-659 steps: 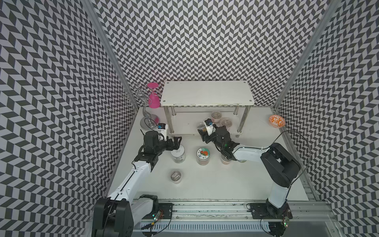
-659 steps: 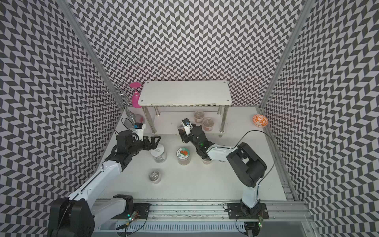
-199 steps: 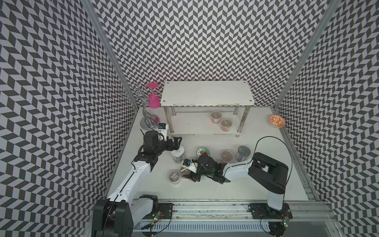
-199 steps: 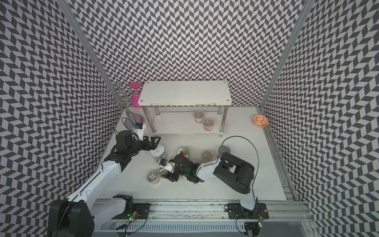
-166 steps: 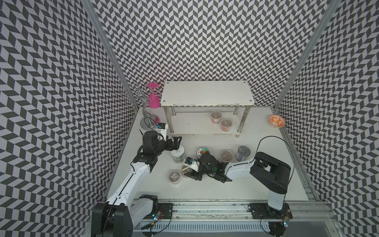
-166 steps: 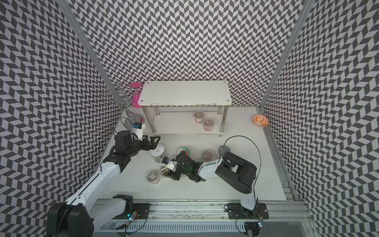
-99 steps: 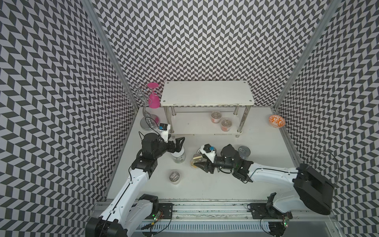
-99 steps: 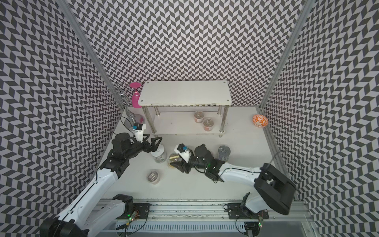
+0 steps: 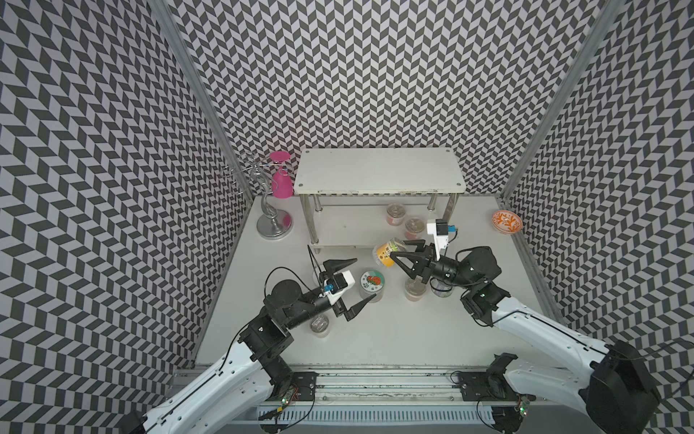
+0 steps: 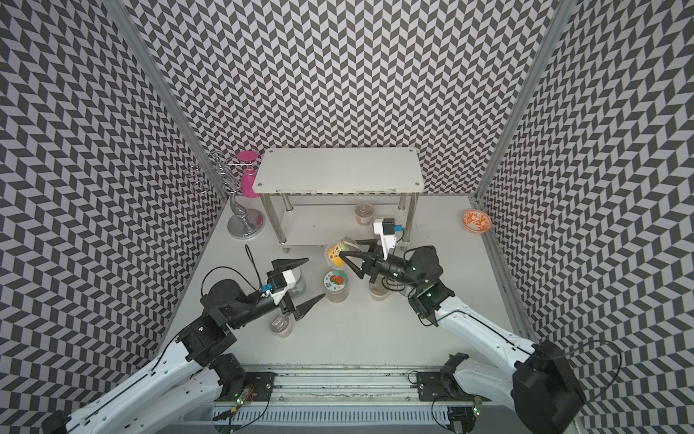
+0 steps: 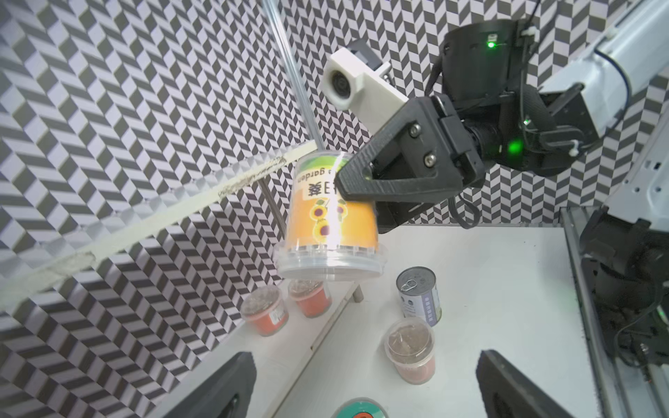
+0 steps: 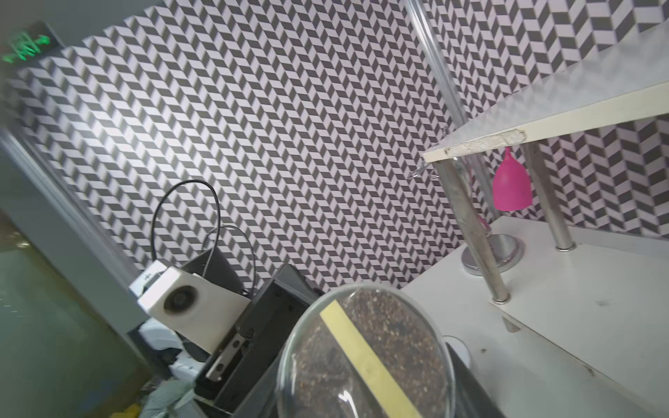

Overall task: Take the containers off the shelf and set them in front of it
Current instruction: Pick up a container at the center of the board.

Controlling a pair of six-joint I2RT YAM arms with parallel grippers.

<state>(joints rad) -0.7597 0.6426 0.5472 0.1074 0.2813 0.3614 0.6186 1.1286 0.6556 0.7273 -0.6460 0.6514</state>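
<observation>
- Standing in front of the shelf [image 9: 379,171] already: a short cup [image 9: 319,325] and another clear container [image 10: 298,287], half hidden under the left arm.
- Beside them the left gripper [image 10: 315,277] hovers, fingers spread wide, grasping nothing; the green-lidded jar [image 9: 371,281] stands upright just beside it.
- Just before the lower tier, the right gripper [image 9: 399,248] clamps the yellow-labelled jar [image 9: 383,256] in the air. Its long axis is strongly tipped, with the lid end apparently downward.
- On the lower tier sit two cups [image 9: 395,214] [image 9: 413,226], not yet moved.
- Near the right arm, a foil-topped cup [image 9: 414,292] and the tin can [image 11: 420,295] stand out front.
</observation>
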